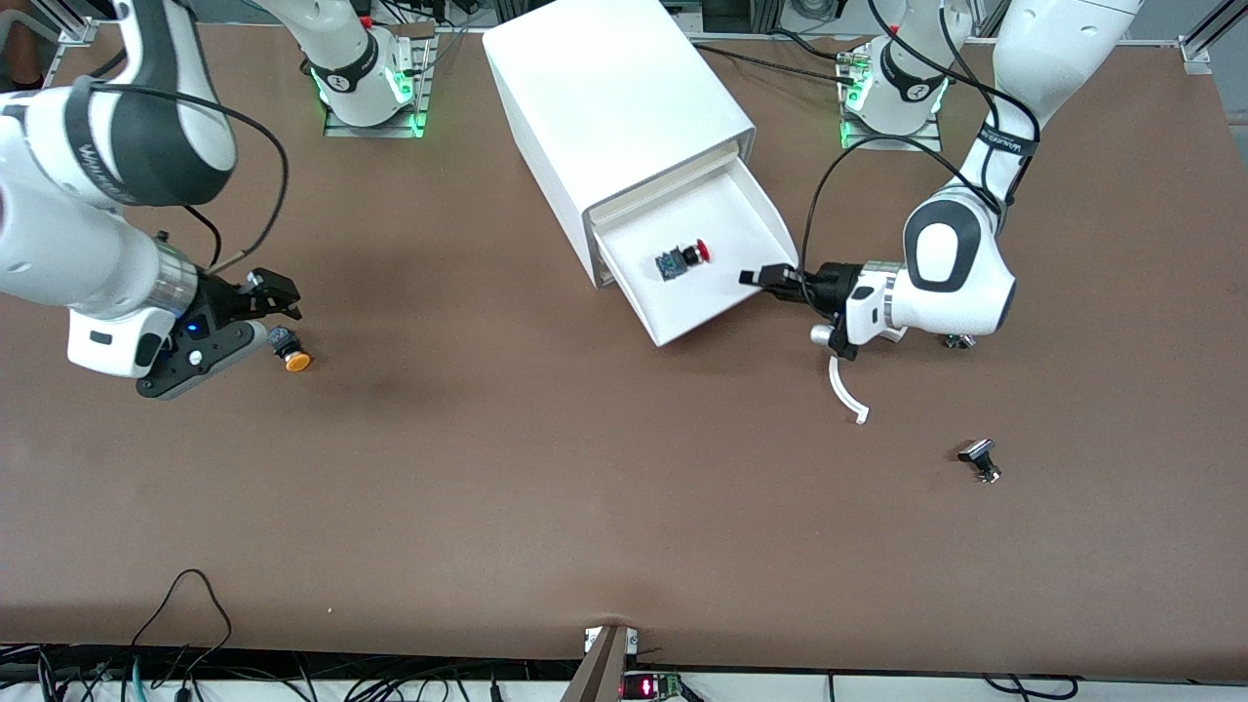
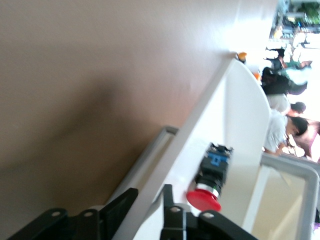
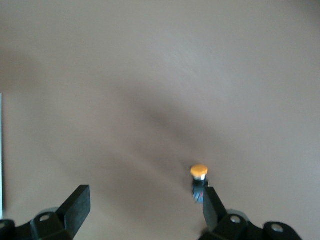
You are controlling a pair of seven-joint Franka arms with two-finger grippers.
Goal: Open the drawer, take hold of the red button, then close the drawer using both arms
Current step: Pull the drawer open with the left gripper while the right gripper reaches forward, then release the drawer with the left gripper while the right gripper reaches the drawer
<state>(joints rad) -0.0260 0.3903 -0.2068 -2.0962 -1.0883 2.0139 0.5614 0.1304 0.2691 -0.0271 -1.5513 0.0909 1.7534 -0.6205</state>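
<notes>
The drawer (image 1: 726, 297) stands pulled out of the white cabinet (image 1: 614, 107), toward the front camera. Inside it lies the button (image 1: 685, 257), red cap on a black-blue body, seen close in the left wrist view (image 2: 207, 185). My left gripper (image 1: 765, 279) is at the drawer's corner toward the left arm's end. Its jaws (image 2: 145, 202) stand a little open astride the drawer's wall (image 2: 235, 115), one finger outside, one inside. My right gripper (image 1: 278, 300) waits open over bare table at the right arm's end, holding nothing (image 3: 145, 205).
An orange-capped button (image 1: 291, 353) lies on the table just by the right gripper, beside one finger (image 3: 199, 172). A curved white strip (image 1: 846, 390) lies on the table by the left wrist. A small black-and-silver part (image 1: 980, 460) lies nearer the front camera.
</notes>
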